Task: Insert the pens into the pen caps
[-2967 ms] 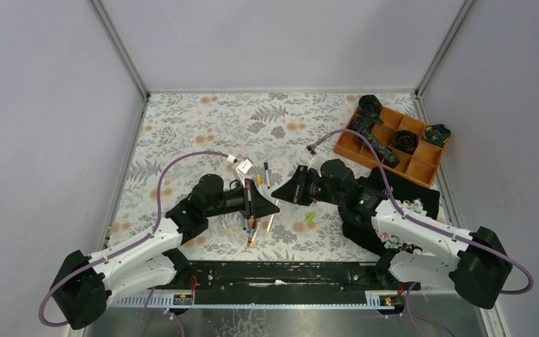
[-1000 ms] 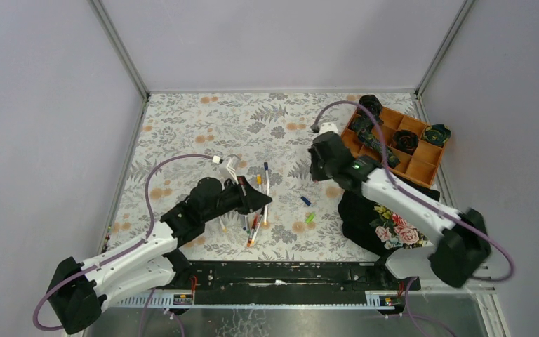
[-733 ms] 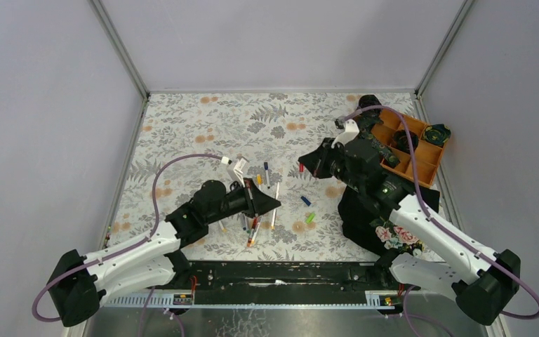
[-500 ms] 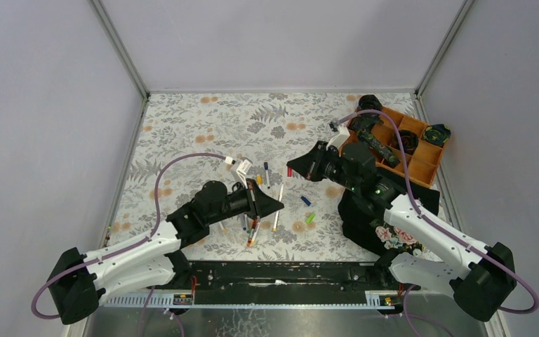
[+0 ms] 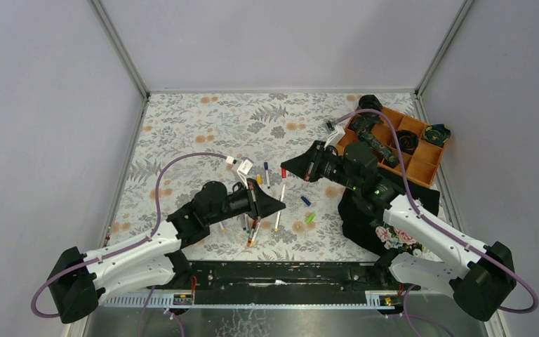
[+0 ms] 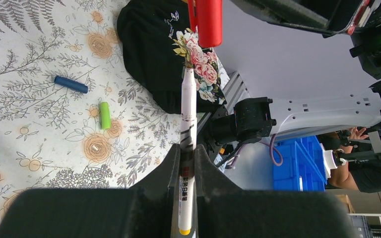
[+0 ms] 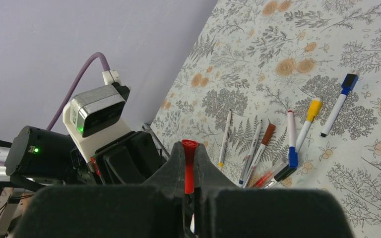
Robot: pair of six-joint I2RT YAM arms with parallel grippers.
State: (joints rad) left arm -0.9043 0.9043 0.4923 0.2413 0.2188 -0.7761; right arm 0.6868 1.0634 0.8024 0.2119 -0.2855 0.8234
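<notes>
My left gripper point(image 5: 279, 206) is shut on a white pen point(image 5: 278, 210), which is held about level, tip toward the back; in the left wrist view the pen point(image 6: 187, 119) sits between the fingers of the left gripper point(image 6: 187, 148). My right gripper point(image 5: 285, 167) is shut on a red cap point(image 7: 189, 166) and holds it at the pen's tip. In the left wrist view the red cap point(image 6: 209, 22) hangs just above and right of the tip, a small gap showing. A blue cap point(image 5: 306, 201) and a green cap point(image 5: 310, 218) lie loose on the mat. Several more pens point(image 5: 253, 228) lie under my left gripper.
More pens point(image 7: 297, 134) lie spread on the floral mat point(image 5: 203, 133). A black floral cloth point(image 5: 386, 232) lies at the front right. An orange divided tray point(image 5: 421, 165) with black objects stands at the back right, beside the right arm.
My right arm has risen and moved toward the back, bringing the red cap to the tip of the pen. My left gripper has shifted slightly right with the pen.
</notes>
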